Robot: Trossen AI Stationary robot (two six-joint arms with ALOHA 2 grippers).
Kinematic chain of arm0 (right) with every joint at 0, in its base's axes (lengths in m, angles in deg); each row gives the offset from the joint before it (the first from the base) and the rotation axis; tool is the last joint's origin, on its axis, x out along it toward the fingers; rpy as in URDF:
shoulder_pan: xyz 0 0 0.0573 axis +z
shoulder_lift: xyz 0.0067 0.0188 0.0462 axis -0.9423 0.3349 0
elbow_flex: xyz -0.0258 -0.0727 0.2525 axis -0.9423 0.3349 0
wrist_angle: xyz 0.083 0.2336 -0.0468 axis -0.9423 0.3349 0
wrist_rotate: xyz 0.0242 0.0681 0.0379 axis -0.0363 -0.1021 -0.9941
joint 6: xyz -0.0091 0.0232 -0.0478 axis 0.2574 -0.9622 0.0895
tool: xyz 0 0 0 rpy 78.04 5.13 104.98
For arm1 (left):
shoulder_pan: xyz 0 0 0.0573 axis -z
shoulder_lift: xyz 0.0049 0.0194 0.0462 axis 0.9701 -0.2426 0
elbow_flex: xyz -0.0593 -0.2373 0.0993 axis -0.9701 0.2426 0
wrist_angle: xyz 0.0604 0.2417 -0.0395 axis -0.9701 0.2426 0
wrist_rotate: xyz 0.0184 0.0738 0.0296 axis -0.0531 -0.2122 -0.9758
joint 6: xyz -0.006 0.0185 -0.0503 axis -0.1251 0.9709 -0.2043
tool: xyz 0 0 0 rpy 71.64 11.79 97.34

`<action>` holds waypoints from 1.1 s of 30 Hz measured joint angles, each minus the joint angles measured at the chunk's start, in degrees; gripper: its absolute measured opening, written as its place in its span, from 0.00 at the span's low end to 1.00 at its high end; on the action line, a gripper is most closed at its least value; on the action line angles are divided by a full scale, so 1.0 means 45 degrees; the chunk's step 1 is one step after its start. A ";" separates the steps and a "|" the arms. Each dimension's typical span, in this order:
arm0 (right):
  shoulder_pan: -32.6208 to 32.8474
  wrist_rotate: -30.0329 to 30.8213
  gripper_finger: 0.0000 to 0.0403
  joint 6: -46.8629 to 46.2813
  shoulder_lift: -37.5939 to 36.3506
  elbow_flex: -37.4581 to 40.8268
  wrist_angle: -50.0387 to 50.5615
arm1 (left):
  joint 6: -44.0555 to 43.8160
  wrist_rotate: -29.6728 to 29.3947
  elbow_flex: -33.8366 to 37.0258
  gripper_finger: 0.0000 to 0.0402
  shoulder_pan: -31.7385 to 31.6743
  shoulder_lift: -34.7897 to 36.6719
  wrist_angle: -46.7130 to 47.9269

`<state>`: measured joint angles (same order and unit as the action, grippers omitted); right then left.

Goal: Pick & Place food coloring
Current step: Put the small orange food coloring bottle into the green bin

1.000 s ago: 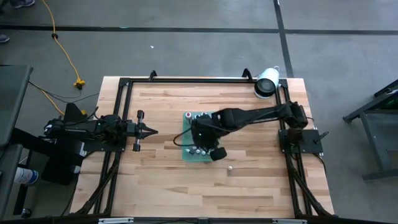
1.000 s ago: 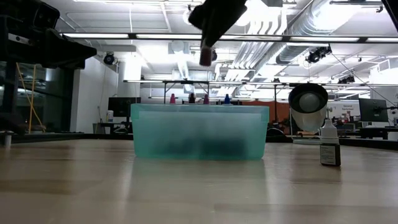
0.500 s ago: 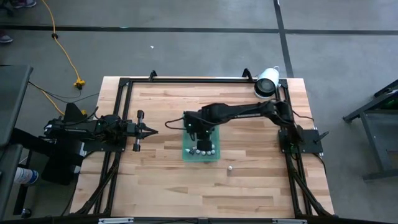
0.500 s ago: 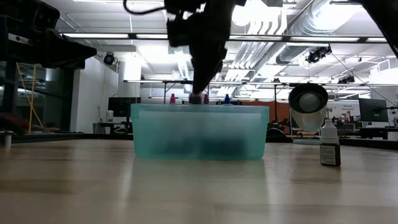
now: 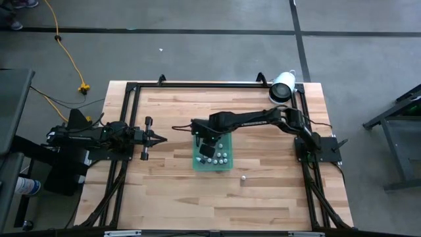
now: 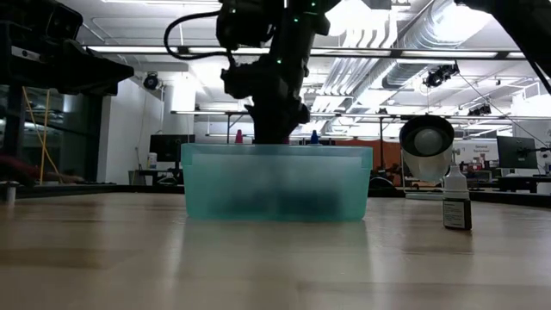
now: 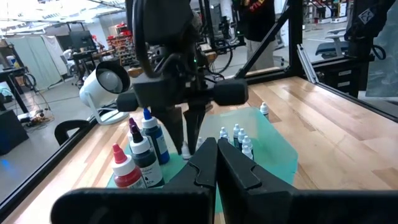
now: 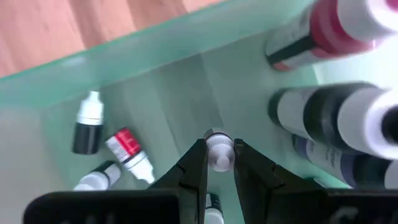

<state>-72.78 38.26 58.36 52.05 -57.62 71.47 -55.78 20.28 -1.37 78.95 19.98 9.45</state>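
The green tray (image 5: 212, 161) (image 6: 277, 182) sits mid-table and holds the food coloring. Small whitish bottles (image 5: 221, 157) lie in its near part. Taller bottles with blue, dark and red tops (image 7: 142, 148) (image 8: 336, 118) stand at its far end. One more small bottle (image 5: 243, 176) (image 6: 456, 207) stands upright on the wood to the tray's near right. My right gripper (image 5: 205, 146) (image 8: 219, 167) reaches down into the tray, shut on a small bottle. My left gripper (image 5: 160, 137) (image 7: 216, 163) waits shut, left of the tray. My right gripper pinches a small bottle by its whitish top (image 8: 218, 151) between the two fingers (image 8: 196, 167), coming from above and pointing down into the tray. The bottle's body is hidden below the top and fingers; whether it rests on the tray floor does not show.
A large white cylinder (image 5: 283, 86) (image 6: 426, 136) lies at the table's far right corner. A red-labelled bottle (image 8: 127, 148) with a white cap and a dark one with a white tip (image 8: 87, 127) lie on the tray floor close to my right fingers. Black frame rails (image 5: 197, 85) border the table.
My right gripper has come down from well above the tray, carrying the small bottle, and shifted toward the tray's far left part. It now reaches below the rim, among the bottles.
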 joint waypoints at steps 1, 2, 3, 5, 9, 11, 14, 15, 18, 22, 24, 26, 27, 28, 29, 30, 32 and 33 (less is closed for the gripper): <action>-0.0005 0.0093 0.14 -0.0174 0.0000 0.0052 -0.0028 | 0.0000 -0.0002 0.0000 0.00 0.0001 -0.0001 -0.0003; -0.0005 0.0123 0.14 -0.0305 0.0000 0.0060 -0.0034 | -0.0004 0.0000 0.0000 0.00 0.0004 0.0001 -0.0005; -0.0005 0.0153 0.14 -0.0383 0.0068 0.0054 -0.0188 | -0.0003 0.0000 0.0000 0.00 0.0003 -0.0003 0.0000; -0.0010 0.0163 0.14 -0.0408 0.0169 0.0040 -0.0543 | -0.0001 0.0000 0.0000 0.00 0.0004 -0.0004 -0.0005; 0.0034 0.0291 0.14 -0.0458 0.0393 0.0050 -0.0975 | -0.0002 0.0000 0.0000 0.00 -0.0001 -0.0004 -0.0005; 0.0049 0.0401 0.14 -0.0445 0.0448 0.0050 -0.1029 | 0.0001 0.0000 0.0000 0.00 0.0004 0.0001 -0.0005; 0.0058 0.0484 0.14 -0.0368 0.0564 0.0050 -0.1166 | -0.0001 0.0000 0.0000 0.00 0.0004 -0.0004 -0.0005; 0.0058 0.0484 0.14 -0.0293 0.0602 0.0050 -0.1181 | -0.0001 0.0000 0.0000 0.00 0.0001 -0.0001 -0.0005; 0.0088 0.0344 0.14 0.0064 0.0619 0.0040 -0.1263 | -0.0003 0.0000 0.0000 0.00 0.0003 -0.0004 -0.0005; 0.0112 0.0451 0.14 0.0390 0.0690 0.0036 -0.1325 | -0.0002 0.0000 0.0000 0.00 0.0002 -0.0004 -0.0005; 0.0112 0.0361 0.14 0.0474 0.0690 0.0036 -0.1330 | -0.0004 0.0000 0.0000 0.00 0.0004 -0.0003 -0.0005; 0.0109 0.0212 0.14 0.0776 0.0690 0.0036 -0.1304 | -0.0004 0.0002 0.0000 0.00 0.0004 -0.0004 -0.0005; 0.0112 0.0121 0.14 0.1003 0.0690 0.0036 -0.1300 | -0.0001 0.0000 0.0000 0.00 0.0001 -0.0001 -0.0005; 0.0121 0.0068 0.14 0.1208 0.0690 0.0036 -0.1300 | -0.0004 0.0000 0.0000 0.00 0.0000 -0.0004 -0.0001; 0.0131 0.0048 0.14 0.1391 0.0691 0.0036 -0.1296 | -0.0004 0.0000 0.0000 0.00 0.0004 -0.0003 -0.0003; 0.0131 0.0012 0.14 0.1609 0.0699 0.0036 -0.1289 | -0.0004 0.0000 0.0000 0.00 0.0004 0.0001 -0.0005; 0.0136 -0.0124 0.14 0.1813 0.0704 0.0036 -0.1240 | -0.0002 0.0000 0.0000 0.00 0.0002 -0.0002 -0.0003; 0.0141 -0.0259 0.14 0.1941 0.0704 0.0036 -0.1209 | -0.0002 0.0000 0.0000 0.00 0.0004 -0.0004 -0.0005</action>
<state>-72.15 37.09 67.10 55.22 -57.46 66.03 -55.79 20.28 -1.37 78.97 19.96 9.43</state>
